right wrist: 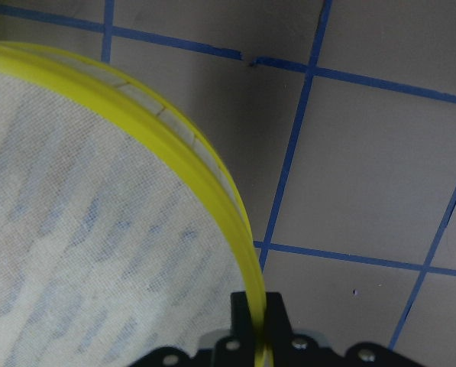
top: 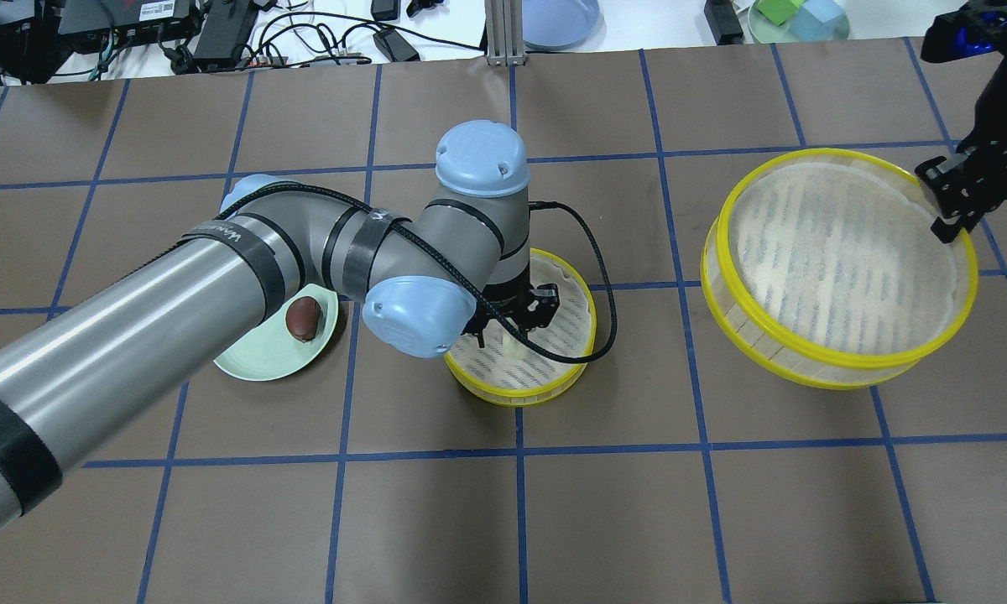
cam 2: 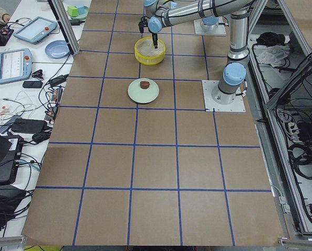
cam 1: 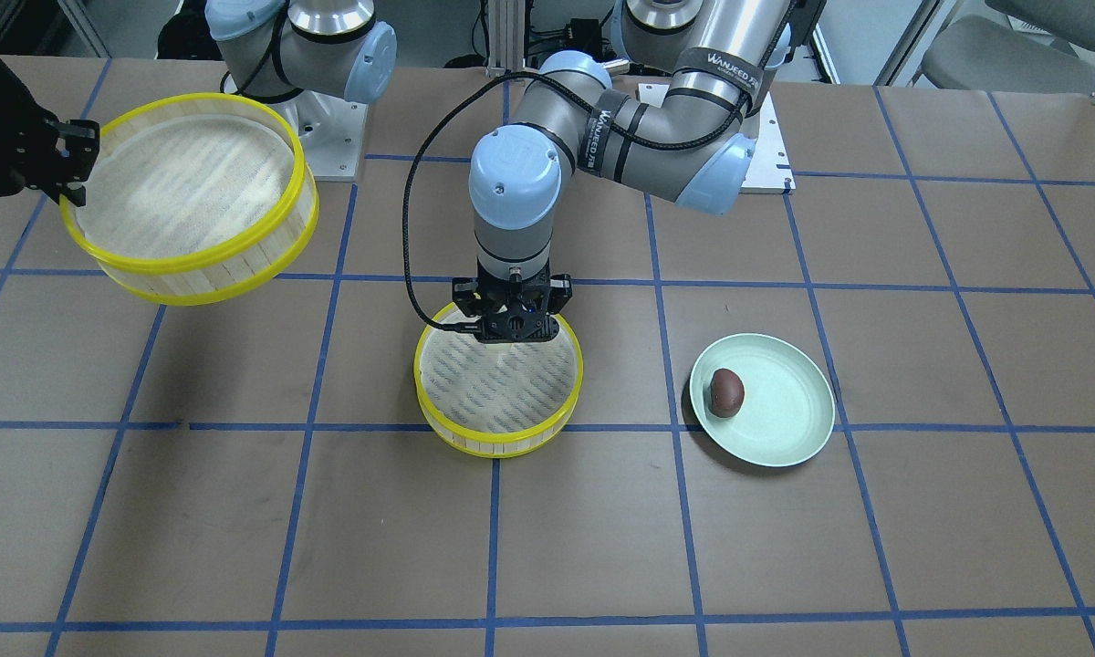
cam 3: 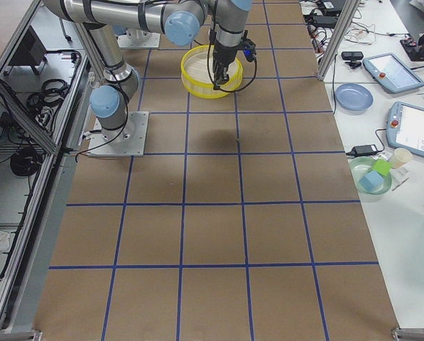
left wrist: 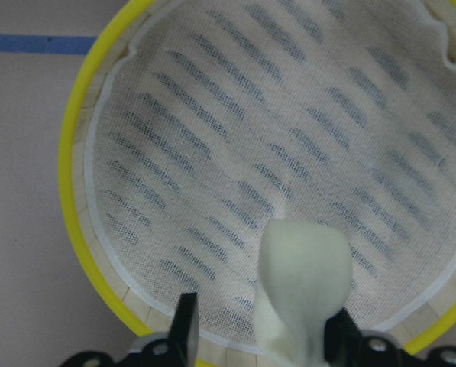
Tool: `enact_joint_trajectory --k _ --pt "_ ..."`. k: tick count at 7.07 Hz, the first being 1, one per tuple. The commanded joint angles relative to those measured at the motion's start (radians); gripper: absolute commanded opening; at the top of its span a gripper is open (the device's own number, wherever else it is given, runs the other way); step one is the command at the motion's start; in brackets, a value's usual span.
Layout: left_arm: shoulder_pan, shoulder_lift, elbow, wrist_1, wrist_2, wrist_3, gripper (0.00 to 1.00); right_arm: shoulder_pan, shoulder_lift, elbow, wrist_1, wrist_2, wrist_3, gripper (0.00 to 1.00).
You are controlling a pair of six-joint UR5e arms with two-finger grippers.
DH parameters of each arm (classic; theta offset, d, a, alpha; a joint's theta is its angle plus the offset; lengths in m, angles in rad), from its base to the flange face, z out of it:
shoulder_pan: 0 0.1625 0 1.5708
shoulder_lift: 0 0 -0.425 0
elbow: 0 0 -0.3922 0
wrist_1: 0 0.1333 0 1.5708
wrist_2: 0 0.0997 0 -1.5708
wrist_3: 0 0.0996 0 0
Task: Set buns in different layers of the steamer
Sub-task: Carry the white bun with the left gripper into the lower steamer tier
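Left gripper (left wrist: 263,332) is opening to let go of the cream-white bun (left wrist: 300,283), one finger on each side of it; the bun sticks out beyond the fingertips, pointing down into the tray; directly beneath the gripper lies the lower steamer tray (left wrist: 69,160), flat on the table (cam 1: 547,547), its whitish woven floor filling the wrist view; whether the bun touches that floor, I cannot tell; the gripper hangs over the part of the tray nearer the robot's base, not the centre. Out to this gripper's left, well apart from the tray, sits the pale green plate (cam 1: 785,438), and on it the dark reddish-brown bun (cam 1: 726,392), lying toward the plate's edge nearest the gripper.

Over to the other side: right gripper (right wrist: 257,310) is pinched tight on the yellow rim of the second steamer tray (cam 1: 219,274), one finger inside the wall, one outside; that tray is held up off the table and tilted, hanging inward from the gripper toward the middle, well clear of the lower tray.
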Motion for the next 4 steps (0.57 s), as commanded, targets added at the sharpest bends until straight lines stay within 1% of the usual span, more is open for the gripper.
enact_joint_trajectory --k 1,4 --pt "-0.002 -0.004 -0.002 0.000 -0.002 0.000 1.00 0.001 -0.001 0.000 0.000 -0.001 0.000 0.08" --pt "0.011 0.008 0.003 0.009 0.004 0.020 1.00 0.002 -0.004 0.003 -0.002 0.006 0.009 0.08"
